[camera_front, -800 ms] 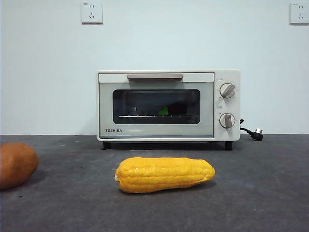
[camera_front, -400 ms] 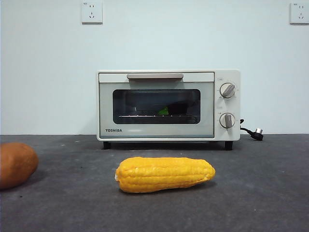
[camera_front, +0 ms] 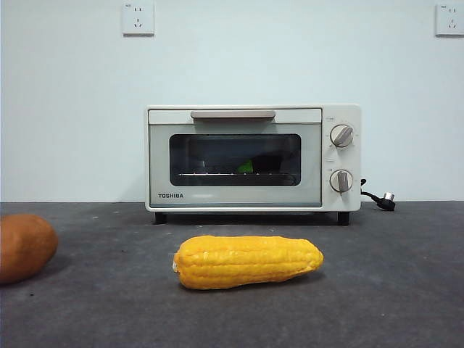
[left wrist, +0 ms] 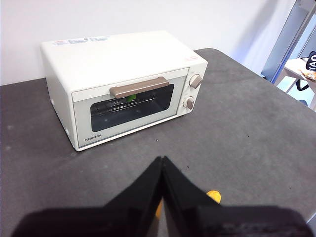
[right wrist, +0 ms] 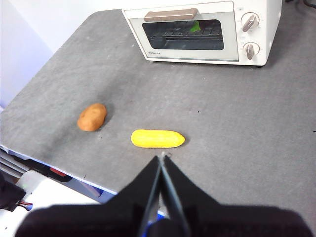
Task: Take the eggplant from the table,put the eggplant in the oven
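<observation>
The cream-white TOSHIBA oven point(camera_front: 252, 158) stands at the back of the dark grey table point(camera_front: 391, 290) with its glass door closed. The eggplant point(camera_front: 247, 167) lies inside on the rack; only its green cap and a dark shape show through the glass, as also in the wrist views point(left wrist: 131, 98) point(right wrist: 195, 26). My left gripper point(left wrist: 161, 160) is shut and empty, raised above the table in front of the oven point(left wrist: 123, 84). My right gripper point(right wrist: 162, 155) is shut and empty, high above the table's near edge. Neither arm shows in the front view.
A yellow corn cob point(camera_front: 248, 262) lies on the table in front of the oven, also seen from the right wrist point(right wrist: 157, 138). An orange-brown potato-like lump point(camera_front: 24, 246) sits at the left point(right wrist: 92, 117). The oven's plug and cord point(camera_front: 380, 198) lie to its right.
</observation>
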You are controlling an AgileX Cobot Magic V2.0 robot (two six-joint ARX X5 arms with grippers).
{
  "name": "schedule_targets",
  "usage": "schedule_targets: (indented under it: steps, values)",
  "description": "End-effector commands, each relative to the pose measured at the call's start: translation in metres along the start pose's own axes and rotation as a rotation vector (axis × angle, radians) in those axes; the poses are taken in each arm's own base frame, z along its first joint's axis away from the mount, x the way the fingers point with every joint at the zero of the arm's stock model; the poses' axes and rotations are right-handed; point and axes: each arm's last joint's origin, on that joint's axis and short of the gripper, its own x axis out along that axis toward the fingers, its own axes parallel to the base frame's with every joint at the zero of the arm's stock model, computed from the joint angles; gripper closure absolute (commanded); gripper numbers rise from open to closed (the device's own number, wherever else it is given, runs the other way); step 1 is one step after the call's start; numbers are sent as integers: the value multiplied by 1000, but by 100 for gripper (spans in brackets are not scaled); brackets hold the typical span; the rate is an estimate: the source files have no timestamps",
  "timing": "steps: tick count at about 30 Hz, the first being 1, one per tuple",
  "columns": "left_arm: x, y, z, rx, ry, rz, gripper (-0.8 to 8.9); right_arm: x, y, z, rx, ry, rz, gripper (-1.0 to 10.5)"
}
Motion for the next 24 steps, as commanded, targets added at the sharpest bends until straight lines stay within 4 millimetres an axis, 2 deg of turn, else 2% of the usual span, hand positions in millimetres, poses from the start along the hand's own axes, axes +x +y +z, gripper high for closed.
schedule_targets:
  steps: [1,24]
  values:
    - [0,0,-1,13,0,-4,818,0,-1,-4,-4,25,-11,946]
    - [9,2,0,7,22,-1,818,0,-1,-4,-4,25,-11,946]
